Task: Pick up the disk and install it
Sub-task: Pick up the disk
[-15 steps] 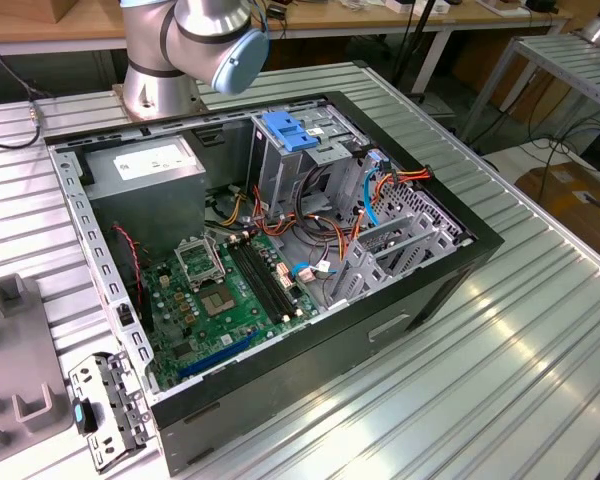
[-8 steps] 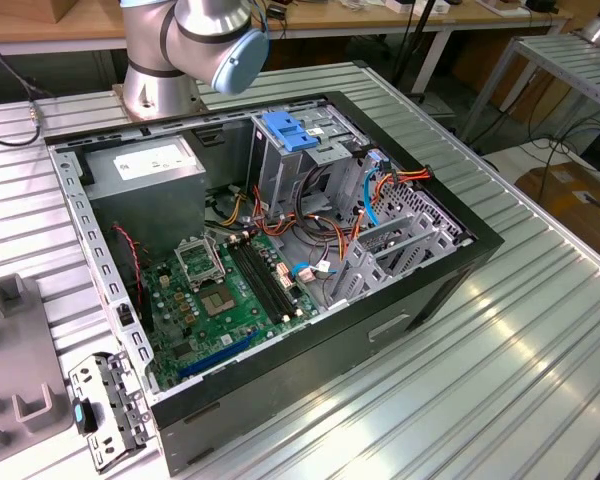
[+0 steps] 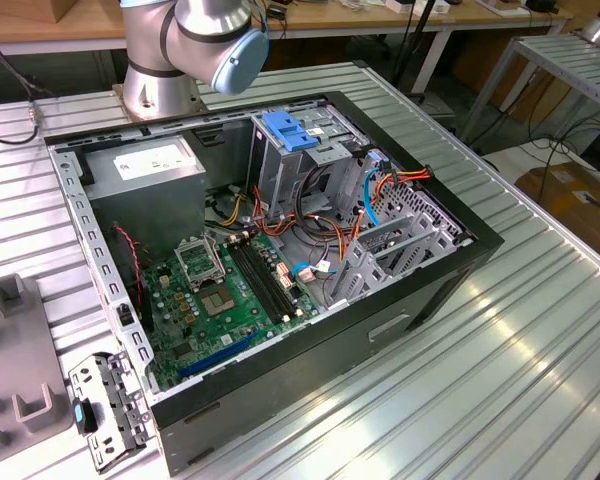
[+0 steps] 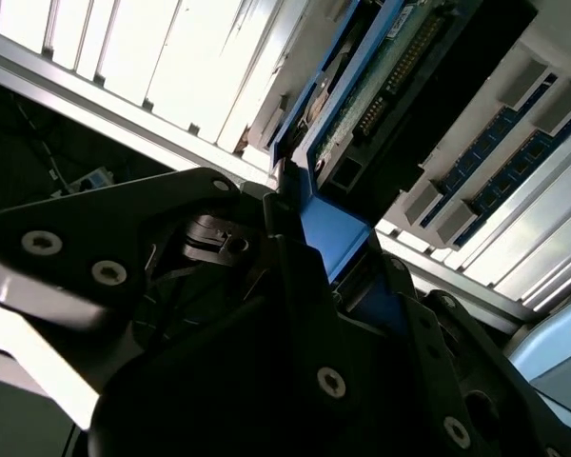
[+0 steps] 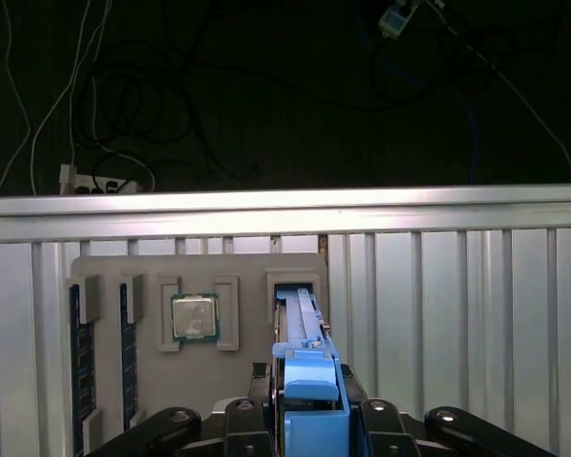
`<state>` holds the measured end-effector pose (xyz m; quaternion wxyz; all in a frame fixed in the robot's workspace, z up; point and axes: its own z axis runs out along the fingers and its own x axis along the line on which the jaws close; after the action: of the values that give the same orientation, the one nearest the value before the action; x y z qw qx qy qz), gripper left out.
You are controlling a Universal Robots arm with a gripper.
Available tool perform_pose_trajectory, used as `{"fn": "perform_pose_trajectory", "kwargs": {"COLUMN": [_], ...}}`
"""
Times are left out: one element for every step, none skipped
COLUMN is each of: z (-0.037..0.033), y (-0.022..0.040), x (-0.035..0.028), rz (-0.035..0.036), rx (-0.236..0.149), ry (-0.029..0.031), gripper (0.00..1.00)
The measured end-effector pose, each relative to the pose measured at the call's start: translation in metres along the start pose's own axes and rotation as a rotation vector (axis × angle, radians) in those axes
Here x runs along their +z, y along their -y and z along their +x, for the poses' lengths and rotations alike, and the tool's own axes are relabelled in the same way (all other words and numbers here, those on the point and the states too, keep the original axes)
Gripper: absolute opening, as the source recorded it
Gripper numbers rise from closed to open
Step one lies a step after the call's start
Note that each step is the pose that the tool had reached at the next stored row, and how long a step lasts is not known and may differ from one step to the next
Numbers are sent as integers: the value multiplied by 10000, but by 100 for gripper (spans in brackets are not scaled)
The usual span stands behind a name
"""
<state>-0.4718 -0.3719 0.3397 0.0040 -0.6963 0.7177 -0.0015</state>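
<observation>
Ribbed aluminium table (image 3: pixel 500 380) carries everything in the exterior view: an open computer case (image 3: pixel 380 330) lies on its side in the middle, motherboard (image 3: pixel 230 300) facing up, with a tall grey drive cage (image 3: pixel 280 175) at its far end. The arm (image 3: pixel 215 40) rises from its base just beyond the case. A grey parts tray (image 3: pixel 10 340) sits at the exterior view's left, well apart from the cage.

In the first wrist view the same kind of tray (image 5: pixel 238 381) rests on the table, with memory sticks (image 5: pixel 76 352) and a processor (image 5: pixel 194 317) in their pockets. The disk (image 5: pixel 300 324) stands on edge in its slot, apparently not yet lifted out. Its long axis runs straight away from the gripper (image 5: pixel 309 424), which sits at the disk's near end. The jaws lie flush against either side of the blue rail, so I judge them pinched on it rather than spread.

In the second wrist view the gripper (image 4: pixel 333 249) has the blue rail between its dark jaws with no gap that I can make out. The disk (image 4: pixel 376 90) extends away from them, circuit board and connector showing, beside the memory sticks (image 4: pixel 500 162).
</observation>
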Motion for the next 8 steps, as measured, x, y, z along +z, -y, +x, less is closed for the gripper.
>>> {"fn": "perform_pose_trajectory", "kwargs": {"z": [0,0,0,0,0,0,0,0], "y": [0,0,0,0,0,0,1,0], "x": [-9,-19,-32,-39,-43,-43,-44,-45], "rz": [0,-1,-1,0,1,2,1,-1], "rx": [0,1,1,0,0,0,0,0], "ry": [0,-1,0,0,0,1,1,0], "gripper": [37,37,37,37,37,37,37,37]}}
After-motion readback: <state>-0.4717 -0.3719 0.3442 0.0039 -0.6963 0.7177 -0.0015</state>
